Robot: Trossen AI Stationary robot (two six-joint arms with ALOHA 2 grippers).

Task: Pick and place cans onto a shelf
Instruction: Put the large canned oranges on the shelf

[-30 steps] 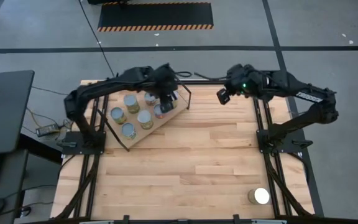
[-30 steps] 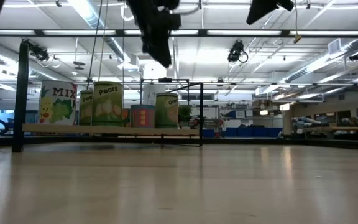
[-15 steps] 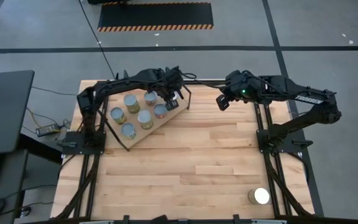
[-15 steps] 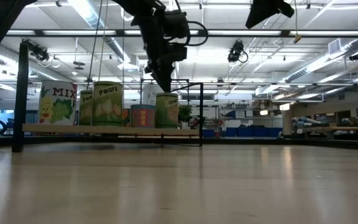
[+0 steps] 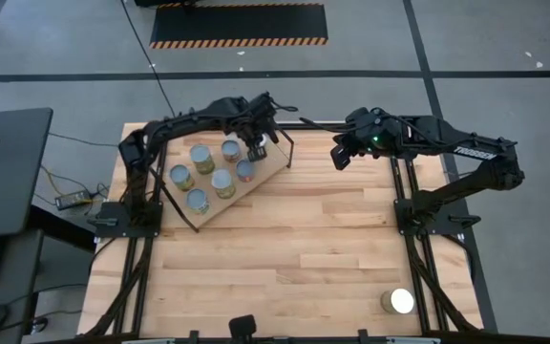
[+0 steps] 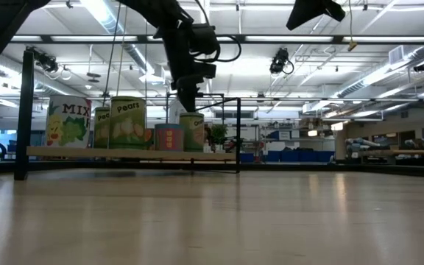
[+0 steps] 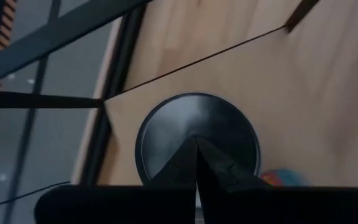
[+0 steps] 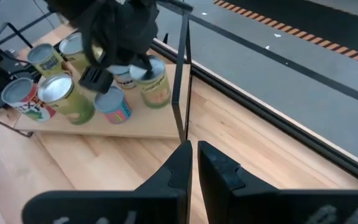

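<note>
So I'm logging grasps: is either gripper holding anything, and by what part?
Nothing. The left gripper is shut, empty, above a can on the shelf; the right gripper is shut, empty.

Bright ceiling strip lights [image 6: 109, 15] glare in the low view; the left wrist view is blurred.

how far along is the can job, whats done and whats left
Mostly done: seven cans stand on the shelf. In hand: nothing; the left gripper is shut and empty above the can at the shelf's far corner, and the right gripper waits shut beside the shelf. Left: one can stands alone near the table's near right corner.
</note>
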